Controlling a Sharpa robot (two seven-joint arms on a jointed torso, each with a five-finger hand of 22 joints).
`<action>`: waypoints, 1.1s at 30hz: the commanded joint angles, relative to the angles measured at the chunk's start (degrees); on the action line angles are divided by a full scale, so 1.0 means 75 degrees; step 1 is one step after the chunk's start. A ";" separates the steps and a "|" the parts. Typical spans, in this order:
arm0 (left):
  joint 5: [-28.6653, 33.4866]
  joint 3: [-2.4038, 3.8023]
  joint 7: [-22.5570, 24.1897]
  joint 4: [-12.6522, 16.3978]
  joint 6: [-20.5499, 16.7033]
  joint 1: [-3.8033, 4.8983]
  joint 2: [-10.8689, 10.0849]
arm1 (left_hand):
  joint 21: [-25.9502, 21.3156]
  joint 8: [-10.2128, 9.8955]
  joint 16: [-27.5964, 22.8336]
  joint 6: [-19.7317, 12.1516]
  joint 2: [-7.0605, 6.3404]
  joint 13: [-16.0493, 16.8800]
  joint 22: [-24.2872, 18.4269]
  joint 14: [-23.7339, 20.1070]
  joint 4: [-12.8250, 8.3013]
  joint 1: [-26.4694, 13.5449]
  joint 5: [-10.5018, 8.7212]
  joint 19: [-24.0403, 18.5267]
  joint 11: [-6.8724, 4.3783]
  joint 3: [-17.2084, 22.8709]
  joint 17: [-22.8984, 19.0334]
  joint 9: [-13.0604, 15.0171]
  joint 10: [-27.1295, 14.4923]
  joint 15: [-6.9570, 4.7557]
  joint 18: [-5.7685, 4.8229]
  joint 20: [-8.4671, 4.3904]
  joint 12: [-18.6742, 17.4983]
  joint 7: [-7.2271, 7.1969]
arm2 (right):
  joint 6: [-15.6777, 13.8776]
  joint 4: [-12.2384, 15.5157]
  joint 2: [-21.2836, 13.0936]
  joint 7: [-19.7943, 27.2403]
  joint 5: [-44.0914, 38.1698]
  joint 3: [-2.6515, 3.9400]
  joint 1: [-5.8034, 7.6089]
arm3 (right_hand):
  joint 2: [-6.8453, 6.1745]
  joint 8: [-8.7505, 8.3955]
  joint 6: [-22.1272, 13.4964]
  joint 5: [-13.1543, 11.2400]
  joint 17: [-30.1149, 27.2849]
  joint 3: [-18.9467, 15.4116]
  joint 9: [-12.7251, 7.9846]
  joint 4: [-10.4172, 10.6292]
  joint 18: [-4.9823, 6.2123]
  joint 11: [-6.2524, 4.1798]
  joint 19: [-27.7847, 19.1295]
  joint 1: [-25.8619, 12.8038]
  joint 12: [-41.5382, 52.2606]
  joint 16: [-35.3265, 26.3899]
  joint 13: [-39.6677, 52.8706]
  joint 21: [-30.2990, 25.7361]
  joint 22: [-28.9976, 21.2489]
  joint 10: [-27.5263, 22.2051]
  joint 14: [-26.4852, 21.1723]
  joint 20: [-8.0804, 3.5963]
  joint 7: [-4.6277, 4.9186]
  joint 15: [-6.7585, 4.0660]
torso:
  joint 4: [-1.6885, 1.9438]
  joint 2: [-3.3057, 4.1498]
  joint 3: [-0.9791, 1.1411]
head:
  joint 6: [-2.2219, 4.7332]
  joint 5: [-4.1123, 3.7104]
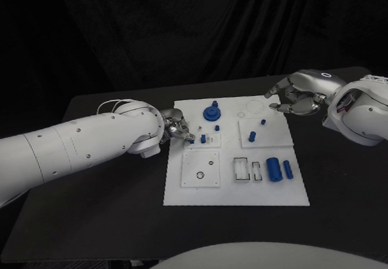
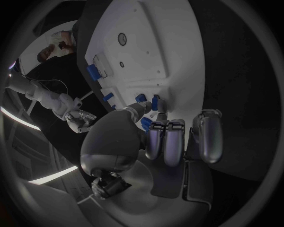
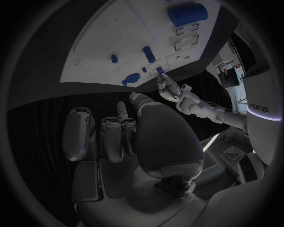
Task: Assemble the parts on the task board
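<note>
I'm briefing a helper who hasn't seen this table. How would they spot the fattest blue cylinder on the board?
Start at the white task board in the middle of the black table, and go to its near right part. There, beside two small rectangular slots, the fat blue cylinder lies on its side. A thinner blue cylinder lies just right of it; the fat one is clearly thicker.

Left hand (image 1: 177, 128) at the task board (image 1: 237, 194) edge by small blue parts (image 1: 203, 138); right hand (image 1: 294, 99) beside its far corner.
</note>
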 commanded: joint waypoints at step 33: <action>-0.0016 -0.0017 0.0026 -0.0020 0.0224 -0.0100 -0.0001 | -0.0047 -0.0009 0.0020 0.0044 0.0015 0.2008 0.1219 0.0808 -0.0161 -0.0053 0.0325 -0.0056 -0.0026 0.0240 0.2012 -0.0022 0.0783 -0.0007 0.0082 -0.0005 -0.0005 -0.0018 | 0.0071 -0.0006 -0.0002 -0.0233 -0.0012 0.0006 -0.0020 | 0.0088 -0.0041 0.0068 0.0023 0.0740 0.0112 -0.0029 -0.0101 0.0097 0.0049 -0.0008 0.0112 -0.0049 -0.0038 0.0758 -0.0078 0.1400 0.0063 0.0540 0.0040 0.0012 0.0067 | 0.0007 -0.0002 0.0000 | -0.0002 0.0023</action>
